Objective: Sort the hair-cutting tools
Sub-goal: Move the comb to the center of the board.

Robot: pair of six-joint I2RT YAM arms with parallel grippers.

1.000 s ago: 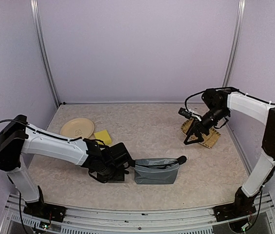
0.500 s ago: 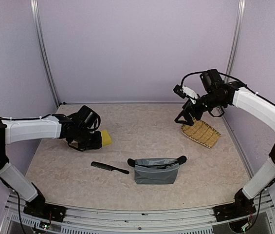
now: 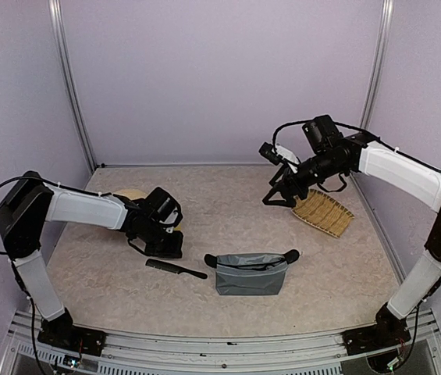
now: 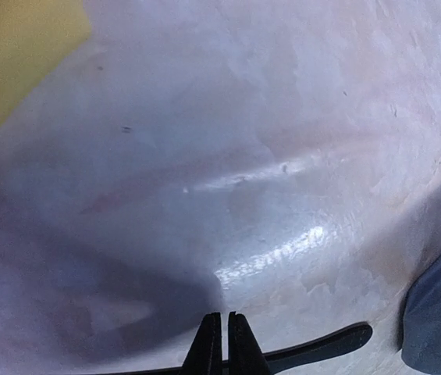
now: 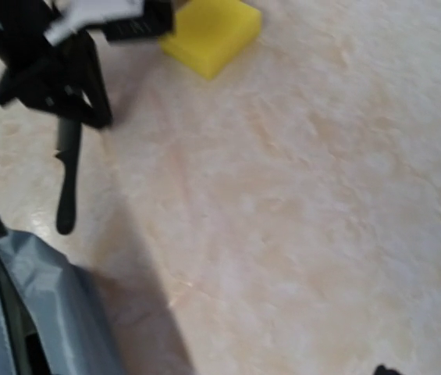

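The marbled beige surface (image 3: 228, 211) takes up most of the view. Biggest thing on it is the grey zip pouch (image 3: 251, 275), sitting near the front middle with a black rounded end (image 3: 290, 255) poking out on its right side and another on its left. Can't tell what those are.

Next down is a woven tray (image 3: 325, 215) over on the right, towards the back. The right pincer (image 3: 279, 203) hangs in the air just left of it, fingers looking spread apart in the top view and nothing in them.

On the left there's a round beige plate (image 3: 126, 193), mostly hidden behind the left arm.

The long black comb (image 3: 177, 269) lies flat on the surface, just left of the pouch and not touching it. The left pincer (image 4: 224, 316) is right down by the comb's middle with its fingers pressed together. From its wrist cam the comb runs underneath them, not between them.

Smallest is a yellow block (image 5: 211, 30) just behind the left pincer.
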